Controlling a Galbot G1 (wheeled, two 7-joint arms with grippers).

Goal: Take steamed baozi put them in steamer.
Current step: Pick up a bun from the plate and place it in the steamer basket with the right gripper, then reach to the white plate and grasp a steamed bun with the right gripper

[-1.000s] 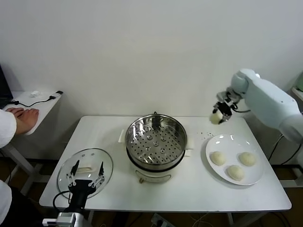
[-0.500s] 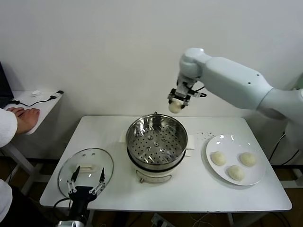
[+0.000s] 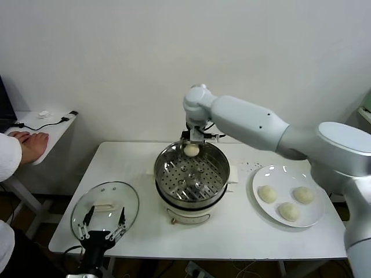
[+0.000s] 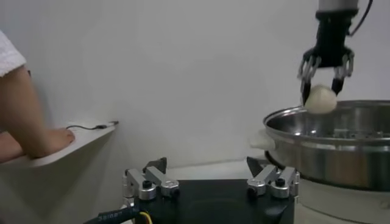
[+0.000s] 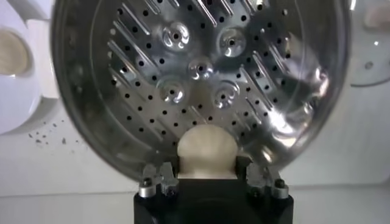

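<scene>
Steel gleams in the head view: the steamer [image 3: 191,176] sits mid-surface on its white base, its perforated tray bare. The right gripper [image 3: 192,146] hangs over the pot's far rim, jaws closed around one baozi [image 3: 191,150], which sits at about rim height and has not touched the tray. Three more buns wait on the white plate [image 3: 313,214] to the right. The left gripper [image 3: 102,227] idles low at the near edge, over the glass lid [image 3: 105,207], jaws spread and empty.

From the left wrist view, the carried bun [image 4: 320,99] shows as a smooth cream dome pinched between the right gripper's [image 4: 324,85] thin fingers, hovering just above the steamer's [image 4: 332,143] rim; the left gripper [image 4: 210,181] sits spread in the foreground.

In the right wrist view, the bun [image 5: 206,151] fills the gap in the right gripper [image 5: 206,173], pale and matte, with the tray of the steamer [image 5: 201,73] spread below.

Risks, as I judge them: the bun hangs close to the rim, so letting go here could land it against the wall or let it roll on the slick tray. Soft dough may also cling to a finger on release, or dent under a tight squeeze.
</scene>
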